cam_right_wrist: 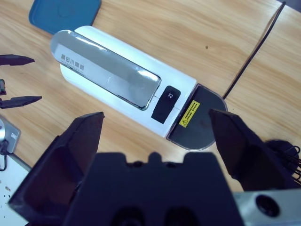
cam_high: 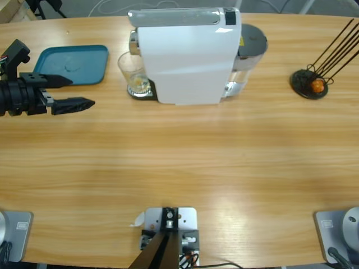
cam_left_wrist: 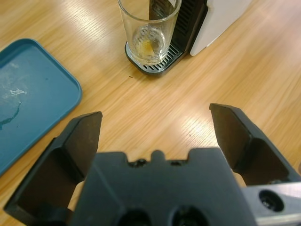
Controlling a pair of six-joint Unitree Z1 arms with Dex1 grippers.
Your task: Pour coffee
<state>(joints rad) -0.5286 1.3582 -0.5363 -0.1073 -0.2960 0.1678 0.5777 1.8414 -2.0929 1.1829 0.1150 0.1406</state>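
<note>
**Glass under the spout, both claws spread and holding nothing**

Pale wood grain runs across the long worktop (cam_high: pixel 185 168), which fills the high view. At the upper middle stands a white coffee machine (cam_high: pixel 188 56), its long axis running left to right in the frame, with a grey round water tank (cam_high: pixel 252 42) at its right end. A clear glass (cam_high: pixel 133 73) stands upright, mouth up, on the machine's black drip grate (cam_left_wrist: pixel 155 63) at the left end. In the left wrist view, at the top centre, clear, ice-like lumps with a yellow piece lie at the bottom of the glass.

A teal tray (cam_high: pixel 76 64) lies at the upper left, just beside the glass. At the upper right, well apart from the machine, a black wire capsule stand (cam_high: pixel 311 84) holds one orange capsule (cam_high: pixel 318 85).

Entering from the left edge of the high view, the left arm lies roughly level, its left claw (cam_high: pixel 73 92) pointing right toward the glass, jaws wide apart, the upper one over the tray's lower edge, the lower one over bare wood.

Seen through its wrist view, the right claw (cam_right_wrist: pixel 155 141) hangs above the machine looking down, jaws spread and empty. On the tank lid sits a yellow warning label (cam_right_wrist: pixel 189 114); the silver top bar (cam_right_wrist: pixel 108 75) carries small writing too fine to read.
</note>
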